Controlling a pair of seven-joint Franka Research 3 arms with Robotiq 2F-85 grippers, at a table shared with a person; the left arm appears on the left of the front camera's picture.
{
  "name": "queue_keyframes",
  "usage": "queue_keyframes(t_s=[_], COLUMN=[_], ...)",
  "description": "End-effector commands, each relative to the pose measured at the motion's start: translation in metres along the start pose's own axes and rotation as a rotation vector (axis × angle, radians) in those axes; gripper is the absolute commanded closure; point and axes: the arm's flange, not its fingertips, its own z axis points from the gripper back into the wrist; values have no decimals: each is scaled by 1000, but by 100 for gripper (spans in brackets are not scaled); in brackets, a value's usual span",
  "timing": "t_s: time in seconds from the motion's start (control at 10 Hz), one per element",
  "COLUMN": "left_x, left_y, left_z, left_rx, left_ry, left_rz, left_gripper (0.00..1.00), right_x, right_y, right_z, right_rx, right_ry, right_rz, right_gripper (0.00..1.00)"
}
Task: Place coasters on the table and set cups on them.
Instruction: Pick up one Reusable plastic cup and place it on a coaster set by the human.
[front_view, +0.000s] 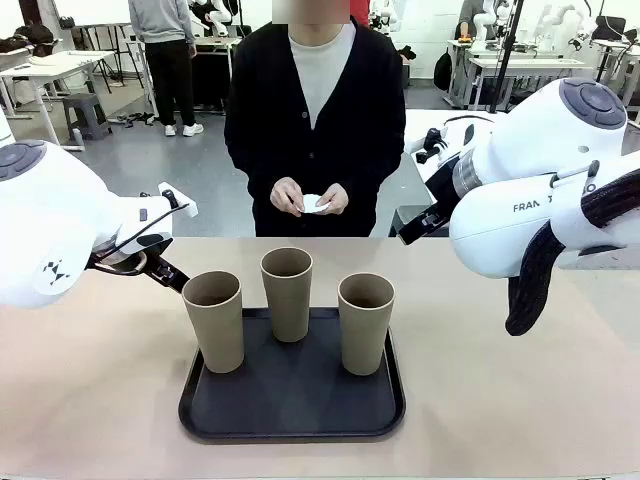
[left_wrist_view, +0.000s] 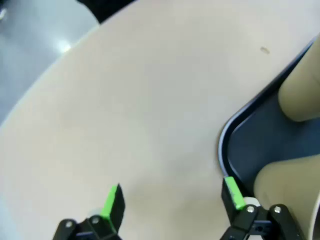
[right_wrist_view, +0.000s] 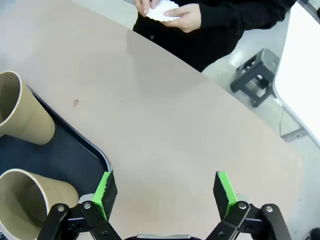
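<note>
Three plain matte tan cups (front_view: 287, 295) are standing on the black tray (front_view: 290, 425), which is lying on the light beige-tan table (front_view: 100, 400). Beyond the tray, the person (front_view: 310, 150) is wearing a black cardigan (front_view: 260, 120) over a white top (front_view: 320, 70) and is holding white scalloped coasters (front_view: 316, 204). The left gripper (left_wrist_view: 170, 195) and the right gripper (right_wrist_view: 162, 187) are showing black with bright green pads (right_wrist_view: 223, 187).

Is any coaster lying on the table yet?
No, the coasters are held in the person's hands, off the table.
</note>
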Motion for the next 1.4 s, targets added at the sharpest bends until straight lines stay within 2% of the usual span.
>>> queue_keyframes(t_s=[0.0, 1.1, 1.2, 1.3], left_x=[0, 0, 0, -1], left_y=[0, 0, 3, 4], left_z=[0, 0, 28, 63], left_rx=[0, 0, 93, 131], left_ry=[-1, 0, -38, -52], left_rz=[0, 0, 1, -32], left_gripper=[0, 0, 0, 0], right_x=[1, 0, 4, 5], right_y=[0, 0, 9, 18], right_z=[1, 0, 17, 43], right_rx=[-1, 0, -4, 30], right_ry=[-3, 0, 32, 82], right_rz=[0, 0, 20, 36], right_gripper=[0, 0, 0, 0])
